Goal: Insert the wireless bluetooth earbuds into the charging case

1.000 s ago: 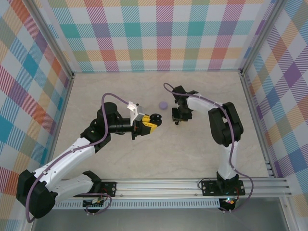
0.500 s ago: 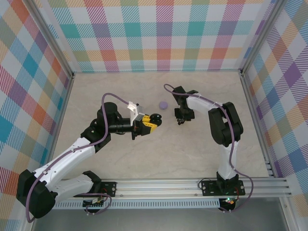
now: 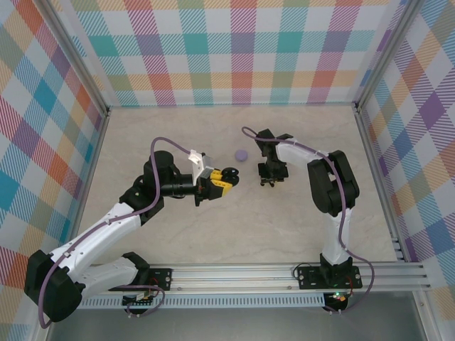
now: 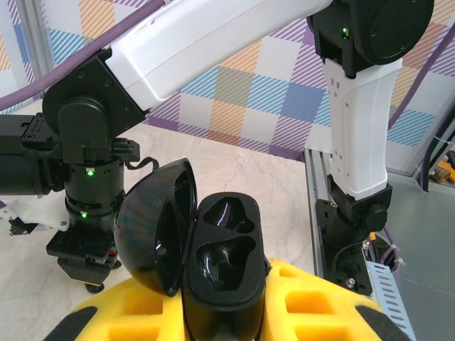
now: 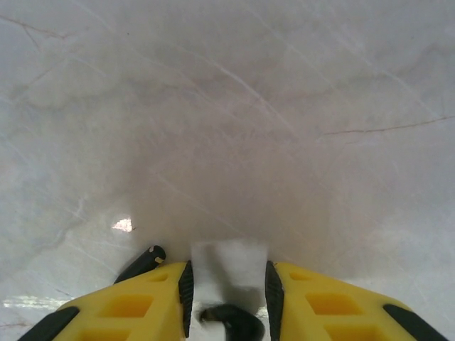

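Black charging case [image 4: 224, 263] lengthwise in left hand [image 4: 220, 312]

charging case [image 4: 220, 263]: 1 | black earbuds [image 5: 146, 259]: 2, it seems | lavender puck [image 3: 241, 154]: 1 | arms [image 3: 106, 231]: 2

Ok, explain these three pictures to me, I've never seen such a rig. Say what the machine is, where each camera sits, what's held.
These are two robot arms bolted at the near edge of a table, each ending in a two-finger gripper. The wide picture looks down from above and behind them. The other two come from wrist cameras, so yellow fingers show at the bottom. The left gripper holds a black charging case, lid open, both wells empty. The right gripper points down near the table; a small dark thing sits between its fingers, too little showing to name it. A round lavender puck lies on the table, apart from both grippers.
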{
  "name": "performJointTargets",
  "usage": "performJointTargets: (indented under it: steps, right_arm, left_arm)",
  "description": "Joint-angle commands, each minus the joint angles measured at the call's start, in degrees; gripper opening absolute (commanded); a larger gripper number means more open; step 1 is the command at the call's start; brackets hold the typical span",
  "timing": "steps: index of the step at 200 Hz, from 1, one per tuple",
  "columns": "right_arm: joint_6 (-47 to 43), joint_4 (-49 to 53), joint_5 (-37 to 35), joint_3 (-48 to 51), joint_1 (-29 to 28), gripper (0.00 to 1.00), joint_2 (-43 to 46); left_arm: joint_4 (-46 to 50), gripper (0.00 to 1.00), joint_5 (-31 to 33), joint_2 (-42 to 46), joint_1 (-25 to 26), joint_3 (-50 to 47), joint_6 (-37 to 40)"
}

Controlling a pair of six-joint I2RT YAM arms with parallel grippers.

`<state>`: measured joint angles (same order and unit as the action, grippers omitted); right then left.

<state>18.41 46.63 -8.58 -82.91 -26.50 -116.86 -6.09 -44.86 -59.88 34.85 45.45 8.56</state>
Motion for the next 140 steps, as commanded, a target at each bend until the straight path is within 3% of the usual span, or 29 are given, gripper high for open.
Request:
performJointTargets:
  steps: [1, 49, 99, 140]
  right_arm:
    - [-1.55, 4.32, -1.96, 0.74, 0.38, 0.35, -0.47]
    - [-2.58, 4.72, -3.81, 1.38, 0.38, 0.29, 1.94]
    - [-3.77, 4.77, -3.91, 2.99, 0.39, 0.33, 5.89]
    - [-5.41, 1.54, 3.08, 5.34, 0.37, 0.33, 9.29]
  left_arm:
    - [-0.79, 0.05, 0.08, 0.18, 0.92, 0.11, -0.1]
    - [-0.63, 0.05, 0.33, 0.4, 0.89, -0.01, -0.12]
    - [-0.71, 0.05, 0.4, 0.52, 0.92, -0.27, -0.16]
    - [-0.99, 0.05, 0.4, 0.51, 0.92, -0.32, -0.29]
